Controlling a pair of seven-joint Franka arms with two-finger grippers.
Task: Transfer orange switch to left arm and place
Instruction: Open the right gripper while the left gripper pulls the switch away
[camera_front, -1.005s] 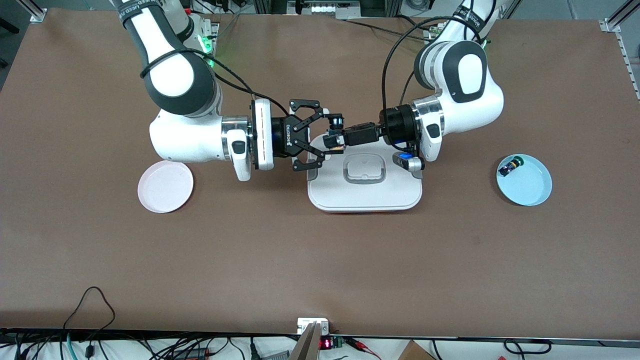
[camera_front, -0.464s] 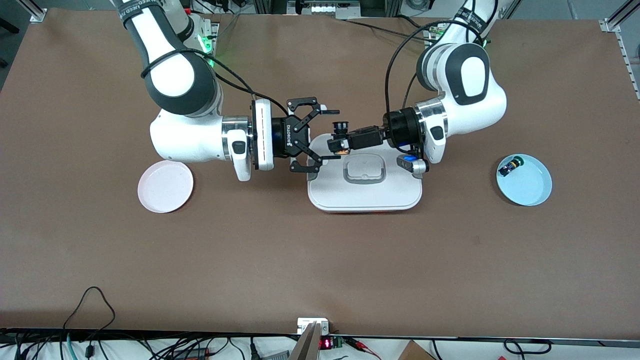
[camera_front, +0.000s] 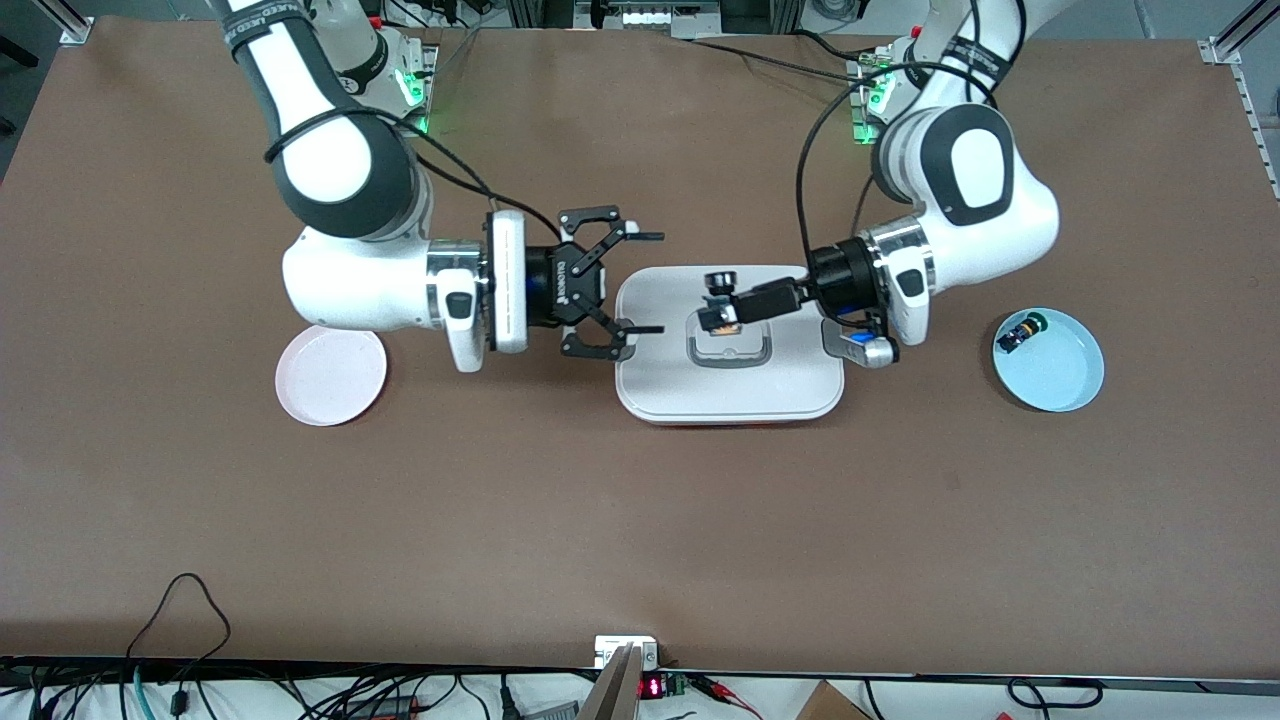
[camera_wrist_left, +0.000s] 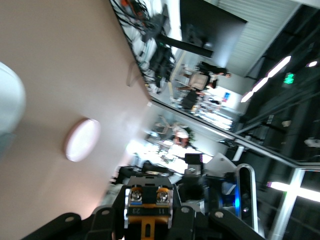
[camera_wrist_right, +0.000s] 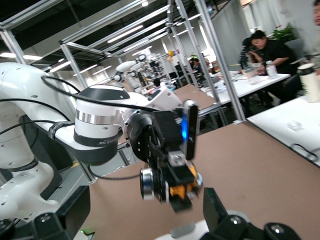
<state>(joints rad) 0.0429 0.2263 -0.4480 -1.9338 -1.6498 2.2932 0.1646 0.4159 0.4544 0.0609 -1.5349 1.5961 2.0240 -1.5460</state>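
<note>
The orange switch (camera_front: 722, 322) is held in my left gripper (camera_front: 730, 312), which is shut on it in the air over the handle recess of the white box (camera_front: 790, 390). In the left wrist view the switch (camera_wrist_left: 145, 202) sits between the jaws, its screw terminals showing. My right gripper (camera_front: 655, 283) is open and empty, level with the box's edge at the right arm's end and apart from the switch. In the right wrist view the switch (camera_wrist_right: 182, 189) hangs ahead of my open right gripper (camera_wrist_right: 145, 212), with the left arm holding it.
A pink plate (camera_front: 331, 374) lies empty toward the right arm's end and also shows in the left wrist view (camera_wrist_left: 81, 140). A light blue plate (camera_front: 1060, 380) toward the left arm's end holds the green-capped switch (camera_front: 1022, 332). Cables run along the table's top edge.
The two grippers have drawn apart. The left gripper has carried the orange switch back over the box's middle. The right gripper has stayed open and pulled back toward its own end.
</note>
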